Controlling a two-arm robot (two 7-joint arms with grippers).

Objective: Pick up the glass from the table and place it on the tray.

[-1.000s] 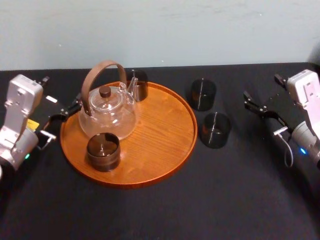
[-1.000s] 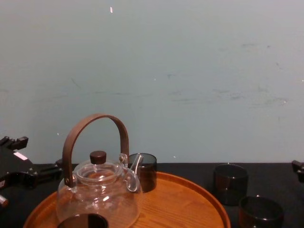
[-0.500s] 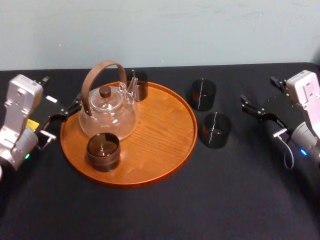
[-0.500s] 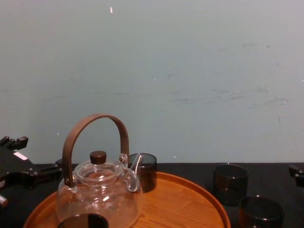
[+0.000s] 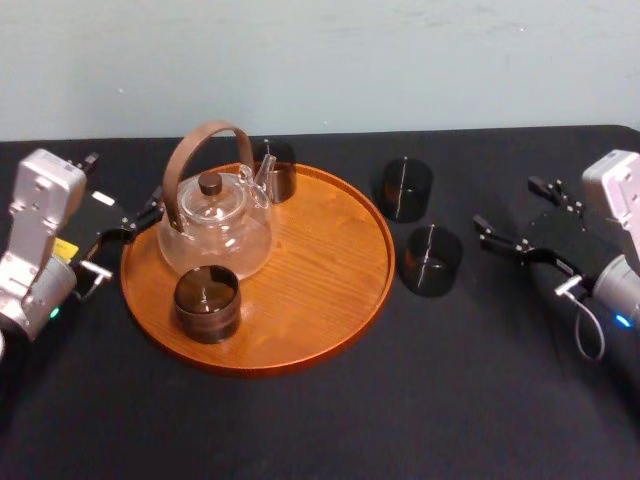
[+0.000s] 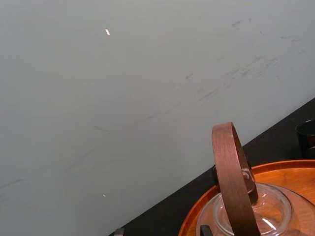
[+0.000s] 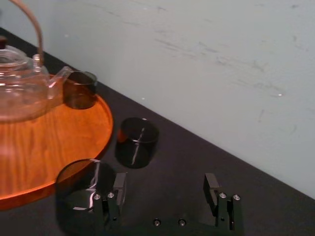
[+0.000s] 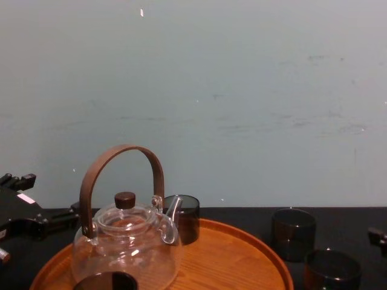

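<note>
Two dark smoky glasses stand on the black table right of the round wooden tray: a far glass and a near glass. My right gripper is open and low over the table, just right of the near glass, with nothing between its fingers. From the right wrist, the near glass lies beside one finger and the far glass is ahead. My left gripper is parked, open, at the tray's left edge.
A clear glass teapot with a brown arched handle stands on the tray's left half. Another dark glass sits on the tray in front of it, and one more stands behind its spout. A pale wall runs along the table's back edge.
My right gripper has dropped lower and moved left toward the near glass on the table. The left arm, the glasses and the teapot have not moved.
</note>
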